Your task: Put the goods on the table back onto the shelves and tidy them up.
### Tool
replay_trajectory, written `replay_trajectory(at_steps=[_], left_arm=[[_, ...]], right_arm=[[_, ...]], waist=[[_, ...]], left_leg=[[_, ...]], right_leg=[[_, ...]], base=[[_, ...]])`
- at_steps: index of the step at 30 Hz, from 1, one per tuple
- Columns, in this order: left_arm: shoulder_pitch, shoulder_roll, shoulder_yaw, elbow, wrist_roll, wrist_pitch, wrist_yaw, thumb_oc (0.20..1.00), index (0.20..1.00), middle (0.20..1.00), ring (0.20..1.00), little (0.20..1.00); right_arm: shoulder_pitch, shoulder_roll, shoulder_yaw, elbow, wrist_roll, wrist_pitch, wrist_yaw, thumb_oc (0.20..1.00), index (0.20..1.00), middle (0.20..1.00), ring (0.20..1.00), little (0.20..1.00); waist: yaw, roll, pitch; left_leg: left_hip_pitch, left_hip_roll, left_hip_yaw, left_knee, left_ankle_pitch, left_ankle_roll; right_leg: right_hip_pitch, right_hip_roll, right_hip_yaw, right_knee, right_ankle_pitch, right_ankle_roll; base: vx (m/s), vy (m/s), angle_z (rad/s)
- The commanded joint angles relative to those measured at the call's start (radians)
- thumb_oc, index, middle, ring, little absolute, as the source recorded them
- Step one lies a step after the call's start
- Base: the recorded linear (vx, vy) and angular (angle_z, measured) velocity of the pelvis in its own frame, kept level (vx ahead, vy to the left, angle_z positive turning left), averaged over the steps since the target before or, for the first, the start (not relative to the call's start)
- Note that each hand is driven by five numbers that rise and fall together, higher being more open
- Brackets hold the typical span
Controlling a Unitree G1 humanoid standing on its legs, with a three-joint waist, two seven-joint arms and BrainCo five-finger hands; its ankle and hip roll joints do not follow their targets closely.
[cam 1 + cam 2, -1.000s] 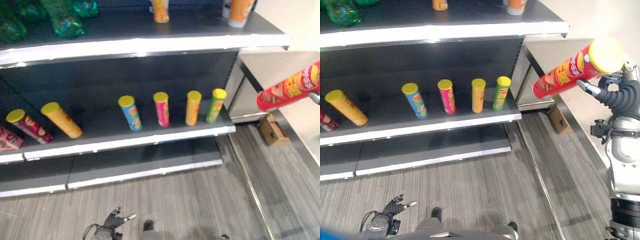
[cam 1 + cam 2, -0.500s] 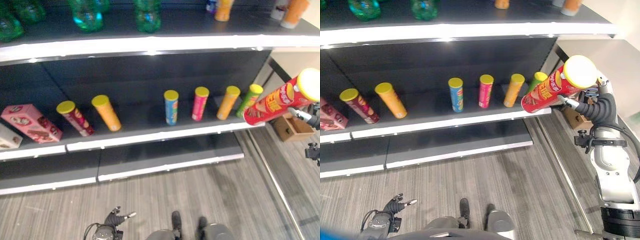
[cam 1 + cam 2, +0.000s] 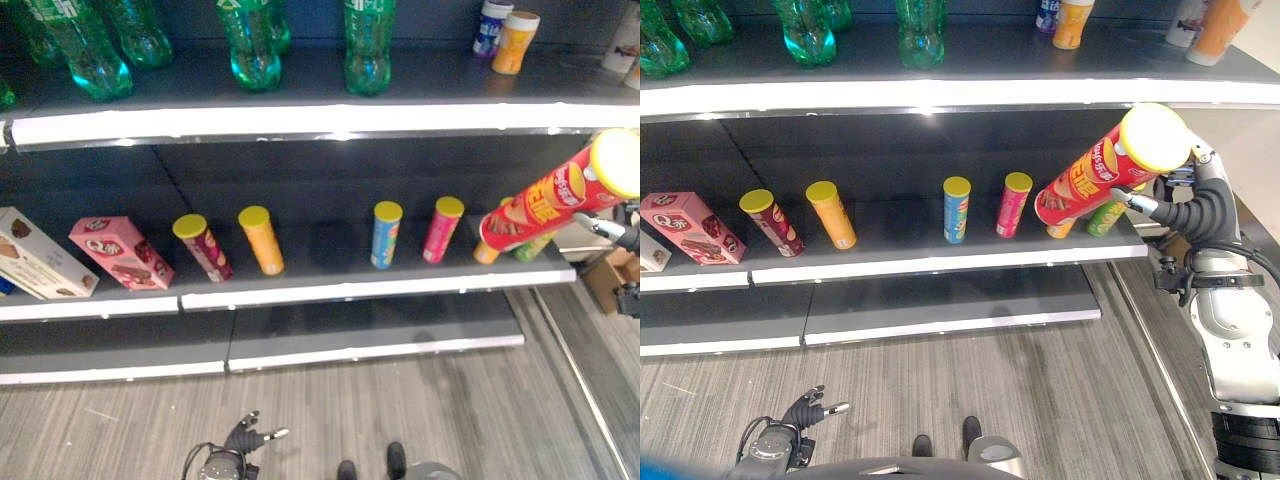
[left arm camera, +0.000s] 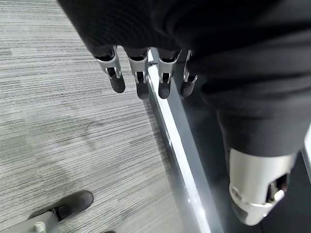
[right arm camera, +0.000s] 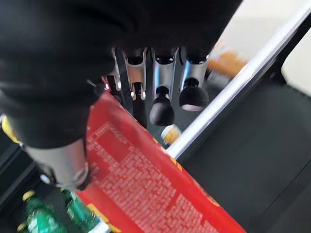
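Red chip can (image 3: 1095, 172) — pinched in right hand (image 3: 1188, 205), now nearer middle shelf (image 3: 940, 258) | left hand (image 4: 141, 73) relaxed, empty — placement approaching

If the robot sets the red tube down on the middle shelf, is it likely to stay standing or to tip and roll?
The red tube is tall and narrow, so it probably tips easily if set down tilted, as the right hand holds it now. Being round, it would likely roll once on its side. Similar tubes, such as the blue tube, stand upright on the middle shelf, so a level release should hold.
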Motion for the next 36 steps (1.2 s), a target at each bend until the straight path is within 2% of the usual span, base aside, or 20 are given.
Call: replay_trajectory(at_steps=[1, 2, 3, 4, 6, 7, 8, 9, 11, 12, 14, 16, 17, 20, 21, 26, 36], left_arm=[[-0.037, 0.030, -0.006, -0.002, 0.013, -0.016, 0.001, 1.000, 1.000, 1.000, 1.000, 1.000], [-0.037, 0.030, -0.006, -0.002, 0.013, -0.016, 0.001, 1.000, 1.000, 1.000, 1.000, 1.000], [-0.031, 0.028, 0.003, -0.005, 0.008, -0.015, 0.002, 1.000, 1.000, 1.000, 1.000, 1.000], [-0.028, 0.027, 0.004, -0.004, 0.008, -0.014, 0.003, 1.000, 1.000, 1.000, 1.000, 1.000], [-0.022, 0.027, 0.014, 0.004, 0.004, -0.016, 0.011, 1.000, 1.000, 1.000, 1.000, 1.000], [-0.015, 0.034, 0.021, 0.002, -0.004, -0.018, 0.020, 1.000, 1.000, 1.000, 1.000, 1.000], [-0.014, 0.036, 0.020, 0.005, -0.008, -0.018, 0.023, 1.000, 1.000, 1.000, 1.000, 1.000], [-0.014, 0.035, 0.020, 0.006, -0.008, -0.019, 0.023, 1.000, 1.000, 1.000, 1.000, 1.000], [-0.012, 0.042, 0.022, 0.010, -0.021, -0.023, 0.030, 1.000, 1.000, 1.000, 1.000, 1.000], [-0.009, 0.041, 0.020, 0.008, -0.021, -0.025, 0.028, 1.000, 1.000, 1.000, 1.000, 1.000], [-0.006, 0.037, 0.018, 0.017, -0.015, -0.029, 0.024, 1.000, 1.000, 1.000, 1.000, 1.000], [-0.008, 0.038, 0.019, 0.014, -0.014, -0.031, 0.024, 1.000, 1.000, 1.000, 1.000, 1.000], [-0.009, 0.045, 0.012, 0.006, -0.003, -0.031, 0.024, 1.000, 1.000, 1.000, 1.000, 1.000], [-0.008, 0.060, 0.021, -0.007, -0.010, -0.029, 0.031, 1.000, 1.000, 1.000, 1.000, 1.000], [-0.008, 0.061, 0.022, -0.007, -0.010, -0.029, 0.031, 1.000, 1.000, 1.000, 1.000, 1.000], [-0.016, 0.076, 0.045, 0.036, -0.017, -0.027, 0.052, 1.000, 1.000, 1.000, 1.000, 1.000], [0.010, 0.060, 0.046, 0.043, -0.034, -0.024, 0.065, 1.000, 1.000, 1.000, 1.000, 1.000]], right_arm=[[-0.066, -0.025, -0.027, -0.053, 0.071, -0.048, 0.009, 0.200, 0.200, 0.200, 0.200, 0.200], [-0.067, -0.025, -0.027, -0.053, 0.071, -0.048, 0.009, 0.200, 0.200, 0.200, 0.200, 0.200], [-0.055, -0.033, -0.020, -0.059, 0.061, -0.036, 0.022, 0.200, 0.200, 0.200, 0.200, 0.200], [-0.055, -0.029, -0.012, -0.062, 0.056, -0.033, 0.027, 0.200, 0.200, 0.200, 0.200, 0.200], [-0.060, -0.025, 0.009, -0.060, 0.050, -0.036, 0.034, 0.200, 0.200, 0.200, 0.200, 0.200], [-0.064, -0.017, 0.026, -0.060, 0.059, -0.045, 0.037, 0.200, 0.200, 0.200, 0.200, 0.200], [-0.066, -0.017, 0.036, -0.053, 0.063, -0.049, 0.035, 0.200, 0.200, 0.200, 0.200, 0.200], [-0.067, -0.018, 0.037, -0.052, 0.063, -0.050, 0.035, 0.200, 0.200, 0.200, 0.200, 0.200], [-0.064, -0.029, 0.049, -0.045, 0.063, -0.051, 0.040, 0.200, 0.200, 0.200, 0.200, 0.200], [-0.065, -0.031, 0.054, -0.042, 0.062, -0.049, 0.045, 0.200, 0.200, 0.200, 0.200, 0.200], [-0.078, -0.027, 0.072, -0.032, 0.060, -0.046, 0.051, 0.200, 0.200, 0.200, 0.200, 0.200], [-0.078, -0.025, 0.076, -0.028, 0.054, -0.044, 0.051, 0.200, 0.200, 0.200, 0.200, 0.200], [-0.093, -0.004, 0.102, -0.014, 0.042, -0.030, 0.053, 0.200, 0.200, 0.200, 0.200, 0.200], [-0.120, 0.021, 0.149, -0.016, 0.031, -0.021, 0.059, 0.200, 0.200, 0.200, 0.200, 0.200], [-0.122, 0.022, 0.150, -0.016, 0.031, -0.021, 0.058, 0.200, 0.200, 0.200, 0.200, 0.200], [-0.194, 0.042, 0.237, 0.023, 0.019, -0.005, 0.061, 0.200, 0.200, 0.200, 0.200, 0.200], [-0.220, 0.059, 0.304, 0.116, -0.011, 0.019, 0.047, 0.200, 0.200, 0.200, 0.200, 0.200]], waist=[[0.031, -0.032, 0.027], [0.030, -0.031, 0.027], [0.030, -0.032, 0.028], [0.034, -0.031, 0.026], [0.045, -0.031, 0.015], [0.058, -0.018, 0.005], [0.061, -0.013, 0.002], [0.059, -0.012, 0.001], [0.065, 0.003, -0.005], [0.061, 0.016, -0.010], [0.060, 0.040, -0.015], [0.062, 0.045, -0.017], [0.072, 0.045, -0.013], [0.086, 0.041, -0.006], [0.087, 0.040, -0.007], [0.116, 0.022, -0.012], [0.150, 0.010, 0.005]], left_leg=[[-0.137, 0.103, 0.101, 0.364, -0.129, -0.129], [-0.139, 0.104, 0.101, 0.366, -0.131, -0.129], [-0.156, 0.160, 0.134, 0.369, -0.116, -0.136], [-0.153, 0.182, 0.136, 0.334, -0.123, -0.132], [-0.126, 0.223, 0.101, 0.208, -0.091, -0.135], [-0.132, 0.283, 0.021, 0.076, -0.011, -0.142], [-0.131, 0.312, -0.011, 0.010, 0.029, -0.160], [-0.126, 0.314, -0.011, -0.002, 0.035, -0.162], [-0.139, 0.350, -0.091, -0.082, 0.083, -0.199], [-0.127, 0.354, -0.089, -0.104, 0.090, -0.205], [-0.109, 0.349, -0.078, -0.116, 0.082, -0.214], [-0.101, 0.341, -0.066, -0.116, 0.073, -0.215], [-0.095, 0.314, -0.038, -0.089, 0.053, -0.199], [-0.084, 0.277, 0.008, -0.070, 0.023, -0.173], [-0.084, 0.276, 0.010, -0.070, 0.023, -0.172], [-0.083, 0.221, 0.068, -0.087, 0.005, -0.137], [-0.109, 0.210, 0.058, -0.103, 0.023, -0.138]], right_leg=[[0.017, 0.021, -0.011, 0.021, -0.125, 0.032], [0.016, 0.022, -0.011, 0.021, -0.125, 0.032], [0.037, 0.016, -0.023, 0.013, -0.137, 0.034], [0.040, 0.009, -0.026, 0.012, -0.140, 0.037], [0.034, -0.004, -0.020, 0.012, -0.140, 0.049], [0.022, -0.006, -0.006, 0.016, -0.155, 0.054], [0.020, -0.009, 0.001, 0.015, -0.167, 0.058], [0.019, -0.007, 0.000, 0.016, -0.168, 0.056], [0.036, -0.023, 0.025, 0.015, -0.192, 0.072], [0.043, -0.027, 0.028, 0.014, -0.194, 0.079], [0.047, -0.043, 0.034, 0.018, -0.189, 0.090], [0.045, -0.058, 0.035, 0.021, -0.185, 0.100], [0.042, -0.102, 0.039, 0.039, -0.176, 0.117], [0.022, -0.156, 0.046, 0.059, -0.157, 0.140], [0.021, -0.157, 0.048, 0.060, -0.157, 0.141], [-0.021, -0.227, 0.030, 0.071, -0.111, 0.183], [-0.025, -0.248, -0.025, 0.055, -0.089, 0.194]], base=[[-0.04, -0.031, 0.38], [0.06, 0.003, 0.34], [0.09, 0.024, 0.25], [0.14, 0.061, 0.14], [0.15, 0.125, 0.16], [0.15, 0.175, 0.08], [0.11, 0.145, -0.01], [0.07, 0.091, -0.09], [0.16, 0.227, -0.26], [0.19, 0.318, -0.27], [0.10, 0.230, -0.29], [0.11, 0.253, -0.47], [0.16, 0.391, -0.19], [0.08, 0.270, -0.10], [0.02, 0.159, -0.42], [0.03, 0.187, -0.28], [0.03, 0.005, 0.05]])
